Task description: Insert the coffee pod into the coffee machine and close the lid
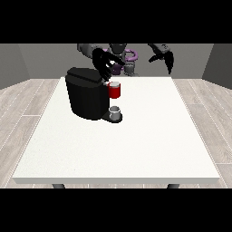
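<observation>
Coffee machine (86,93) on the table (136,145), left of its middle, a cup (115,113) at the machine's base, the hand at the view's left (105,63) above the machine, the hand at the view's right (164,56) well apart, behind the table's far edge

Coffee machine (87,93) amid bare table (149,136).

Coffee machine (87,97): we see it black and upright, its top directly beneath the hand at the view's left (105,63).
Lid (86,74): light grey, above the red pod holder, just below that hand.
</observation>
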Robot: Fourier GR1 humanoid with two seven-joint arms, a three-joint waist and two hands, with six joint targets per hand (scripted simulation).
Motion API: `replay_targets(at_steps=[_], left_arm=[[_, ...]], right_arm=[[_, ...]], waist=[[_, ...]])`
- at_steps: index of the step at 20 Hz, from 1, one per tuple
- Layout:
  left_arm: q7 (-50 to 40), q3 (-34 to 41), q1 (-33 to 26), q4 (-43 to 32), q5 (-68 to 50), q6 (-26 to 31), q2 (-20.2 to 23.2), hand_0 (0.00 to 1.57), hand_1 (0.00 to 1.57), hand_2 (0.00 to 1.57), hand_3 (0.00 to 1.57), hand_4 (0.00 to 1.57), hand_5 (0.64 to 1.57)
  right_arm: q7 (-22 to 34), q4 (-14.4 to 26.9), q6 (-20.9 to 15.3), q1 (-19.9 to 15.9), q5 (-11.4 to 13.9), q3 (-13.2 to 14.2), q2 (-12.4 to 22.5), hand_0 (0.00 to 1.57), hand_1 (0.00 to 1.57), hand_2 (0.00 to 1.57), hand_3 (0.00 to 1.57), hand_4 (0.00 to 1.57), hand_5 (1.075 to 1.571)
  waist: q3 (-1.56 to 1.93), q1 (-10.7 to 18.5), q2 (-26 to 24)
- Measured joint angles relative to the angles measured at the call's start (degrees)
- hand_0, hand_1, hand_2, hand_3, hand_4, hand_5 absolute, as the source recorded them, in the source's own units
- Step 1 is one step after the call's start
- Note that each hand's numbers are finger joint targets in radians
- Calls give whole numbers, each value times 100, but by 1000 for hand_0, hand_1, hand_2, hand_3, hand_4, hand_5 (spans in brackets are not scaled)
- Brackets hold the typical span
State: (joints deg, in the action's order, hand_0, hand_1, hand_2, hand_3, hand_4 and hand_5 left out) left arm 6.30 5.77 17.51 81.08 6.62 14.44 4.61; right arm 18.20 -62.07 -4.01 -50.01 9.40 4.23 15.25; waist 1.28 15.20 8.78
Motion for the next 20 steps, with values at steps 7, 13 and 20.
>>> replay_targets(at_steps=[7,13,20], left_arm=[[51,-106,286,-16,-59,182,13,0,0,0,0,368,1571],[67,-134,575,-13,-122,296,44,0,0,0,0,362,1571],[-27,-77,868,73,-297,411,102,0,0,0,0,312,1571]], right_arm=[[946,-423,-102,-175,70,183,269,0,0,0,0,53,1571],[525,-743,-25,-814,130,-60,162,0,0,0,0,0,1571],[-150,-326,110,-1536,199,-139,106,0,0,0,0,0,1571]], waist=[[61,405,274],[-57,993,581],[-119,1256,968]])
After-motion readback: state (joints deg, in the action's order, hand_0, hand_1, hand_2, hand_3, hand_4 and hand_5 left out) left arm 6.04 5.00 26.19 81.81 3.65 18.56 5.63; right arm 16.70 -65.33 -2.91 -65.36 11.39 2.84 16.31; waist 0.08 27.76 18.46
